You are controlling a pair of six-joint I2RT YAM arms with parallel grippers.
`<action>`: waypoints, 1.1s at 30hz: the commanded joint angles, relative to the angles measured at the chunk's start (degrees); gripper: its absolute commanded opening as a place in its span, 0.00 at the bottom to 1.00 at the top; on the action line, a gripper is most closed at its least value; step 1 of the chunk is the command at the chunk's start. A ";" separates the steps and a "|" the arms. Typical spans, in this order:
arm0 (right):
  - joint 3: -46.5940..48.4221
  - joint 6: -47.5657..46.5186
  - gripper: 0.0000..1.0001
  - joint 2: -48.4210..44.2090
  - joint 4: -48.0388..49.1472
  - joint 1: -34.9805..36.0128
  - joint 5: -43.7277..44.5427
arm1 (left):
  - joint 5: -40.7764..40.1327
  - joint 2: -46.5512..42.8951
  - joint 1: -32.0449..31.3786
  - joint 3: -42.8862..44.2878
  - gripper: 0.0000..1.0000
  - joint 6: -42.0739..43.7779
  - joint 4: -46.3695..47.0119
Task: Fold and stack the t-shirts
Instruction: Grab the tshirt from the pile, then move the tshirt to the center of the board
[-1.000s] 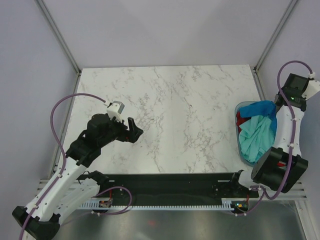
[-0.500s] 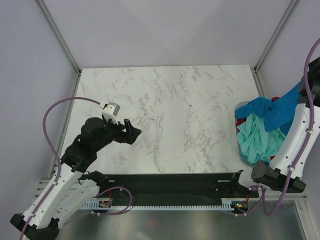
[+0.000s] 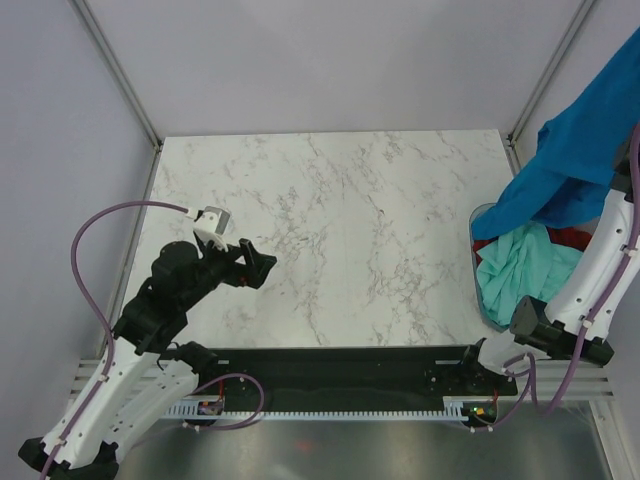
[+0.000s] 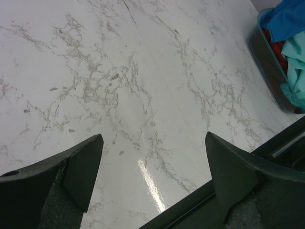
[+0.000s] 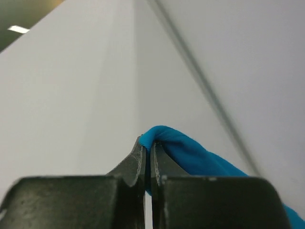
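Right gripper [image 5: 147, 143] is pinched fully together on a fold of the blue t-shirt [image 3: 585, 150]; in the wrist view only a small ridge of cloth shows above the fingertips. From that pinch the shirt hangs down in one long drape. Its lowest edge reaches the basket [image 3: 478, 275] beneath, though whether it rests on the pile there is not clear.

Judging by the drape, the fabric is light and limp and will keep no shape of its own, so a single-point hold leaves it bunched. A second hold at a shoulder or hem corner would likely be needed to spread it flat.

Below the gripper, inside the basket, lies the mint-teal t-shirt [image 3: 515, 270], crumpled toward the near end. The red t-shirt [image 3: 570, 237] is mostly buried beside it, with only a strip showing.

Far off across the table [image 3: 380, 200], the left gripper [image 4: 152, 148] hovers above the marble top. Its fingers are spread wide with nothing between them, well apart from every shirt.
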 commanded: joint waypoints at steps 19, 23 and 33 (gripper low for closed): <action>-5.24 14.37 0.00 3.08 -0.29 37.57 -10.83 | 3.35 1.57 0.07 7.43 0.93 -4.44 -4.47; -3.06 5.93 0.00 7.74 -8.48 52.32 0.08 | -0.60 1.04 0.07 9.19 0.94 -2.86 -10.62; -25.29 -2.78 0.21 18.79 -8.48 71.86 0.64 | -6.40 0.60 0.07 8.93 0.94 -6.11 -15.82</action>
